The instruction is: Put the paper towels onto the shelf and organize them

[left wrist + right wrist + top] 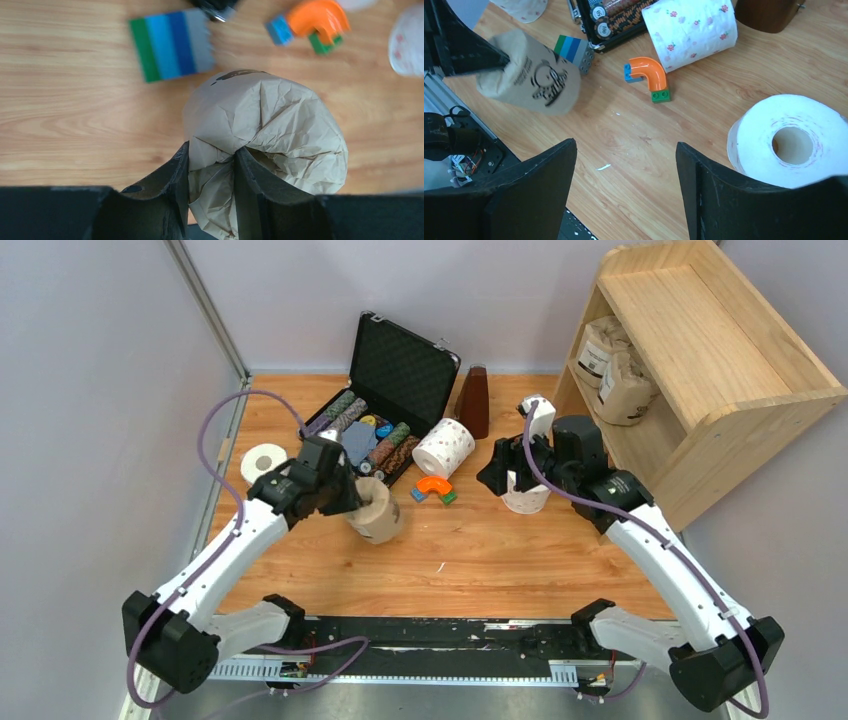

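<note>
Grip: left gripper [211, 153] pinches the wall of tan roll [270, 130], tilted over table [480, 560], well apart from shelf [700, 330] | right gripper [625, 146]: fingers spread, white roll [764, 120] just beside | advice: carry slowly and low; wrap likely tears or slips.

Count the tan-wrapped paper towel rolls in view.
3. Two tan rolls sit side by side on the inner board of the shelf; the third roll is pinched in the left gripper. More could hide behind them.
</note>
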Controlling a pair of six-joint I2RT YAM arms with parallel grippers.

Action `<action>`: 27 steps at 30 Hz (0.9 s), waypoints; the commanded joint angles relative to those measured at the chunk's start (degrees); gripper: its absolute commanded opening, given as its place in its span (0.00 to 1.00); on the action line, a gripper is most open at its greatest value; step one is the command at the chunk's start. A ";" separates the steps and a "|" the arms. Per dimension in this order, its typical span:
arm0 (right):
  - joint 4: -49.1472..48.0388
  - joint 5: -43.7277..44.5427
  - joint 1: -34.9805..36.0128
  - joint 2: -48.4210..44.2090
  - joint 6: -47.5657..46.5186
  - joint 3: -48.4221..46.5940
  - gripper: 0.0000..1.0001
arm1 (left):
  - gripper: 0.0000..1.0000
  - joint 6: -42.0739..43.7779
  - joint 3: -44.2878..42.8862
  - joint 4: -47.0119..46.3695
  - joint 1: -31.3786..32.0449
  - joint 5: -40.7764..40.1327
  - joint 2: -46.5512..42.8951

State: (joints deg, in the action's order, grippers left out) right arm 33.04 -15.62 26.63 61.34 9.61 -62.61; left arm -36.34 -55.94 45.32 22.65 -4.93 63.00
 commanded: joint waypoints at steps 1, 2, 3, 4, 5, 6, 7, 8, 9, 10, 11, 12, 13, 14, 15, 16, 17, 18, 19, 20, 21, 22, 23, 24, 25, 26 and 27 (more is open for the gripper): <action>-2.42 2.22 2.37 -2.61 1.85 0.40 0.74 | 0.07 -6.99 -1.26 -4.43 10.62 0.59 0.32; -2.14 2.37 2.76 -2.69 1.94 0.42 0.74 | 0.07 -7.50 -2.28 -5.32 13.66 -0.33 2.27; -1.77 2.63 3.03 -2.75 2.01 0.42 0.74 | 0.08 -7.60 -2.96 -5.72 15.19 -0.91 3.34; -1.42 3.26 3.40 -2.84 2.00 0.32 0.73 | 0.08 -7.56 -4.49 -6.40 18.12 -2.29 5.94; -1.15 3.94 3.92 -3.07 2.07 0.30 0.73 | 0.09 -7.50 -5.25 -6.74 19.44 -2.94 7.33; -1.01 4.68 4.20 -3.46 2.19 0.41 0.73 | 0.10 -7.12 -6.80 -7.66 22.10 -4.40 10.17; -1.08 5.24 4.44 -4.05 2.43 0.86 0.73 | 0.11 -6.97 -7.51 -8.88 23.32 -5.10 12.90; -1.05 5.72 4.55 -4.38 2.69 1.17 0.73 | 0.11 -6.61 -8.74 -9.52 25.60 -5.97 14.41; -0.98 5.95 4.61 -4.72 2.88 1.37 0.73 | 0.12 -6.45 -9.40 -10.68 26.43 -6.06 17.26; -0.67 6.16 4.57 -4.92 3.07 1.39 0.73 | 0.13 -6.15 -10.65 -11.13 27.81 -5.86 18.79; -0.22 6.39 4.65 -5.20 3.24 1.29 0.73 | 0.14 -6.09 -12.21 -11.61 28.33 -5.61 21.72; 0.26 6.67 4.76 -5.48 3.37 1.26 0.73 | 0.15 -5.98 -13.11 -11.68 28.98 -4.82 23.08; 0.61 7.12 4.82 -5.91 3.52 1.31 0.73 | 0.15 -5.87 -14.87 -11.73 29.22 -4.56 25.64; 0.96 7.50 4.91 -6.42 3.61 1.53 0.73 | 0.16 -5.68 -15.63 -11.74 29.89 -4.67 26.76; 1.20 7.68 4.94 -6.82 3.66 1.71 0.73 | 0.16 -5.39 -16.97 -11.96 30.20 -4.88 28.65; 1.50 7.78 4.92 -7.25 3.73 1.92 0.73 | 0.17 -5.22 -17.47 -12.12 30.79 -5.68 29.49; 1.75 7.63 5.00 -7.59 3.82 2.04 0.73 | 0.18 -4.88 -18.42 -12.23 31.22 -5.95 30.85; 2.07 7.36 5.06 -7.82 3.84 2.05 0.73 | 0.21 -4.79 -18.86 -12.17 31.31 -6.12 31.47; 2.38 7.22 5.09 -8.01 3.80 1.98 0.73 | 0.23 -4.49 -19.69 -11.72 31.38 -6.22 32.34; 2.65 6.97 5.18 -8.08 3.71 1.85 0.73 | 0.26 -4.29 -20.02 -11.43 31.39 -6.45 32.65; 2.92 6.50 5.28 -8.12 3.42 1.73 0.73 | 0.28 -3.94 -20.55 -11.01 31.33 -6.84 33.03; 3.05 5.89 5.27 -8.02 3.07 1.64 0.73 | 0.34 -3.84 -20.58 -10.94 31.36 -7.11 33.04; 3.08 5.23 5.39 -7.87 2.67 1.50 0.73 | 0.36 -3.59 -20.58 -10.93 31.39 -7.48 32.77; 3.20 4.72 5.48 -7.65 2.31 1.28 0.73 | 0.42 -3.53 -20.51 -10.94 31.39 -7.56 32.57; 3.45 4.11 5.59 -7.42 1.92 0.96 0.73 | 0.45 -3.51 -20.50 -10.95 31.37 -7.73 32.04; 3.94 3.64 5.74 -7.04 1.62 0.50 0.73 | 0.53 -3.54 -20.51 -10.95 31.39 -7.82 31.71; 4.48 3.35 5.91 -6.58 1.42 0.02 0.73 | 0.58 -3.49 -20.61 -10.95 31.40 -8.06 30.92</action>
State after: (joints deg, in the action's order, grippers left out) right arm 36.69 -10.00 31.77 54.15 12.14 -60.73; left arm -40.42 -74.22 35.64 53.71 -10.94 96.27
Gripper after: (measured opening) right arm 0.735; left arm 0.506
